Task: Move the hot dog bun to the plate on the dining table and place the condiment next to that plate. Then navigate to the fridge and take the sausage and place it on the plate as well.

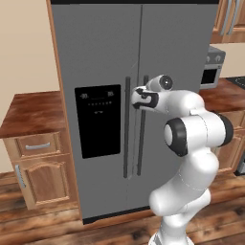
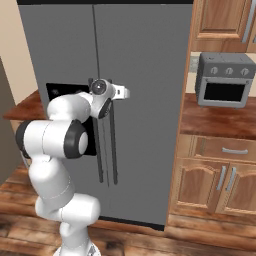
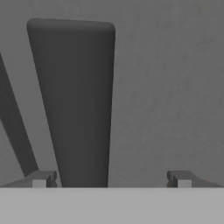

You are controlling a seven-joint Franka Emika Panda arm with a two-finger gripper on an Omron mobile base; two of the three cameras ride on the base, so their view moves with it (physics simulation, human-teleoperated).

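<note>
The tall grey fridge (image 1: 105, 52) (image 2: 150, 60) stands right in front of me with both doors shut and a black dispenser panel (image 1: 98, 119) on its left door. My gripper (image 1: 137, 98) (image 2: 125, 93) (image 3: 111, 178) is open and held up against the doors at the top of the handles. In the hand view a dark vertical door handle (image 3: 76, 100) rises between the fingertips, closer to the left one, and neither touches it. The hot dog bun, plate, condiment, dining table and sausage are out of view.
A reddish-brown counter with wooden cabinets (image 1: 33, 115) flanks the fridge on the left. On the right, another counter (image 2: 220, 120) carries a small grey oven (image 2: 223, 80), with drawers and cabinet doors below. The floor is wood planks (image 1: 57, 229).
</note>
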